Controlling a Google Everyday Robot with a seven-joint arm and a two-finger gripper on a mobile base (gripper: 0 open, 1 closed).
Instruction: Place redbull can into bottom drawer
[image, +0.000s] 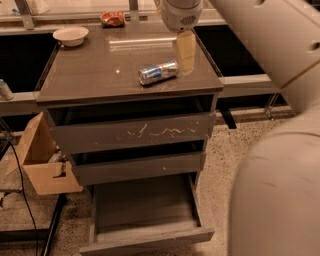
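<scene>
1 redbull can (158, 72) lies on the cabinet (90, 75), fingers (186, 50) well above and behind it.

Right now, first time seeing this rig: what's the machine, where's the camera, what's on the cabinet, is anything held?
It is a mobile robot with one arm. The big pale shapes on the right are that arm, seen close up. There is only one view, looking down at a grey cabinet from its front; where the camera is mounted is not on record. The gripper hangs over the back right of the cabinet top, just beyond the redbull can. The can lies on its side on the top, so it is not held. A white bowl sits at the back left corner, with a red snack bag on the ledge behind. The bottom drawer is pulled open. A cardboard box stands on the floor at the left.
</scene>
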